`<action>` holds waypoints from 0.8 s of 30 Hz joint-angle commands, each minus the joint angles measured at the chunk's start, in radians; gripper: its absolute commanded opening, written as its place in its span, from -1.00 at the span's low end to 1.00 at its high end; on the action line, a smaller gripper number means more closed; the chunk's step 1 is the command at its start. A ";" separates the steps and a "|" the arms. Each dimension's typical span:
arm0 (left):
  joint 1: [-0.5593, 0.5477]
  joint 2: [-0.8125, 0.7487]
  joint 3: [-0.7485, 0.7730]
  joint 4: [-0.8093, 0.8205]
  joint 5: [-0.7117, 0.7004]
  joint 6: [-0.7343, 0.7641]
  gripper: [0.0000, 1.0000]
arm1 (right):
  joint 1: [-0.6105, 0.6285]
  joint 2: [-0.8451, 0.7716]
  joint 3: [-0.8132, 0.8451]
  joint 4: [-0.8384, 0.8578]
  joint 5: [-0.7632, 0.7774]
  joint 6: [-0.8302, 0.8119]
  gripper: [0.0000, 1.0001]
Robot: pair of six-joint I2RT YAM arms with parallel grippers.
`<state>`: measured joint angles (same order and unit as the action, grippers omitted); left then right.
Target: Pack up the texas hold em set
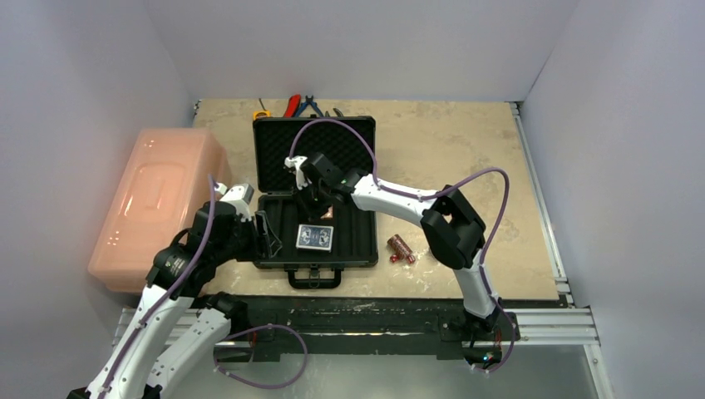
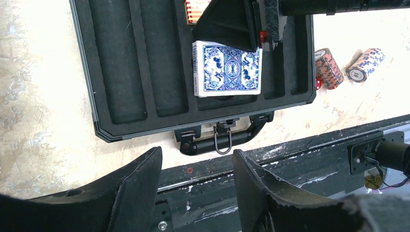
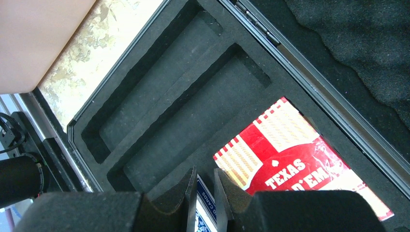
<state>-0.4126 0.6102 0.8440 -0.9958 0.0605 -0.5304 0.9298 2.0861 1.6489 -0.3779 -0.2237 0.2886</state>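
The black case point(image 1: 278, 249) lies open, lid point(image 1: 314, 150) up at the back, handle point(image 2: 222, 140) toward me. The blue deck point(image 1: 316, 238) lies flat on top of the foam point(image 2: 121, 72); the red deck point(image 3: 290, 159) lies behind it. My right gripper point(image 1: 316, 204) hangs over both decks. Its jaws point(image 3: 205, 172) stand nearly shut on nothing, the blue deck's end showing below the gap. My left gripper point(image 1: 264, 237) is open and empty at the case's left edge, over the front rail in its own view point(image 2: 197, 152). Two chip rolls point(image 1: 401, 245) and two red dice point(image 1: 402, 259) lie right of the case.
A large pink bin point(image 1: 158, 204) stands left of the case, close to my left arm. Pliers point(image 1: 293, 105) and a yellow tape measure point(image 1: 261, 114) lie behind the lid. The black front rail point(image 1: 374, 316) runs along the table's near edge.
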 commanded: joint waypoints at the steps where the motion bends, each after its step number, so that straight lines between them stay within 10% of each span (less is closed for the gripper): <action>1: 0.006 -0.007 -0.003 0.026 0.014 0.018 0.10 | 0.010 -0.019 -0.012 0.000 -0.025 -0.020 -0.54; 24: 0.005 -0.023 -0.013 0.038 0.016 0.024 0.10 | 0.018 -0.073 -0.035 -0.023 0.063 -0.014 -0.55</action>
<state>-0.4126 0.5934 0.8371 -0.9890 0.0647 -0.5301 0.9398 2.0716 1.6032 -0.3614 -0.2180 0.2836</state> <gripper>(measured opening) 0.549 0.223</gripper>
